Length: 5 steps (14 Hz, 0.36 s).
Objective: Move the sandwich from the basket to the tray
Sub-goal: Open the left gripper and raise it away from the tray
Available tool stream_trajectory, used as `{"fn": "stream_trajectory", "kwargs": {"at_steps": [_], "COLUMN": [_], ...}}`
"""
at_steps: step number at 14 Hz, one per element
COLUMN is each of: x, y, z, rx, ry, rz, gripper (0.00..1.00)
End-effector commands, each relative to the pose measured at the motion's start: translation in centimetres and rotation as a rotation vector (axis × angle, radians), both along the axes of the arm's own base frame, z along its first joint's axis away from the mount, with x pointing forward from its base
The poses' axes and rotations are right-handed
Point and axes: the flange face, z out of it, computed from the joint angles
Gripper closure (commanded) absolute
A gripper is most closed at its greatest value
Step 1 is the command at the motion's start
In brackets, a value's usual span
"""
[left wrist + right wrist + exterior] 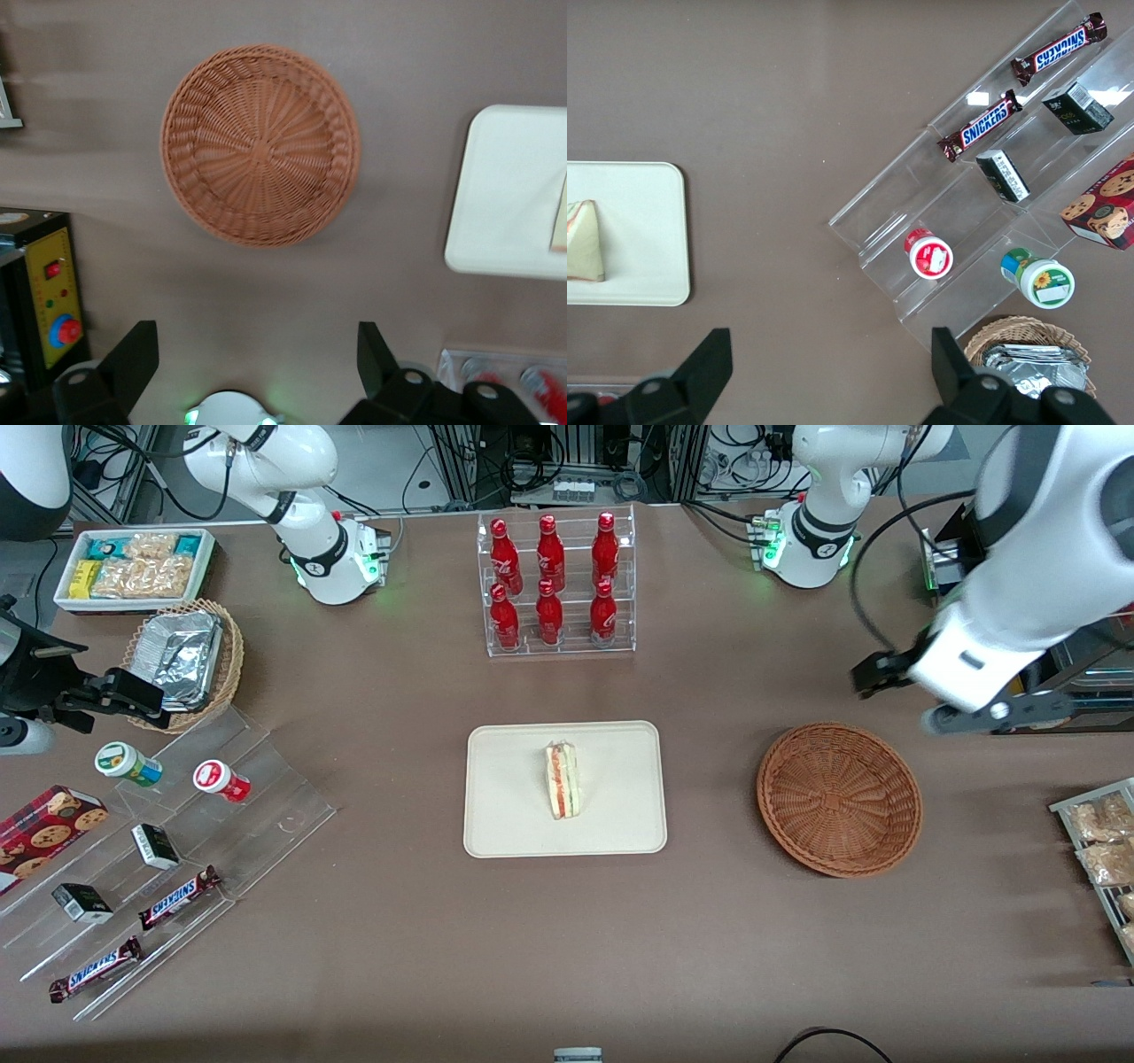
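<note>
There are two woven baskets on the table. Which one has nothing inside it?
The reddish-brown round basket, near the open gripper, is empty. The lighter tan basket, toward the parked arm's end, holds crumpled silver foil.

Tray (509, 190) and sandwich (560, 212) cut by frame edge

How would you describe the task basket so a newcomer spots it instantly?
Start at the cream tray in the middle of the table, where the sandwich lies. Toward the working arm's end sits a round, shallow, reddish-brown wicker basket, with nothing in it; the open pincer hangs above the table beside it. The other wicker basket, at the parked arm's end, is lighter tan and holds crumpled foil.
</note>
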Motion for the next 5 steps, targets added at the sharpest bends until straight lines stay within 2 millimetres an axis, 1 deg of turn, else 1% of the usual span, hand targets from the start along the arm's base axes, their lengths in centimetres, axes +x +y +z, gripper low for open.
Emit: {"fn": "stream_trajectory", "kwargs": {"at_steps": [1, 2, 3, 4, 5], "x": [-2.7, -2.6, -2.3, -1.4, -0.6], "y": [3.8, 4.9, 4.8, 4.8, 4.7], "z": [0.8, 1.0, 1.3, 1.8, 1.8], "rx": [-0.038, -0.041, -0.042, -0.042, -0.044], "ry": [-0.004, -0.007, -0.009, -0.021, -0.016], "rz": [-0.049, -0.039, -0.033, -0.041, -0.043], "gripper": [0.01, 0.01, 0.01, 0.01, 0.01]}}
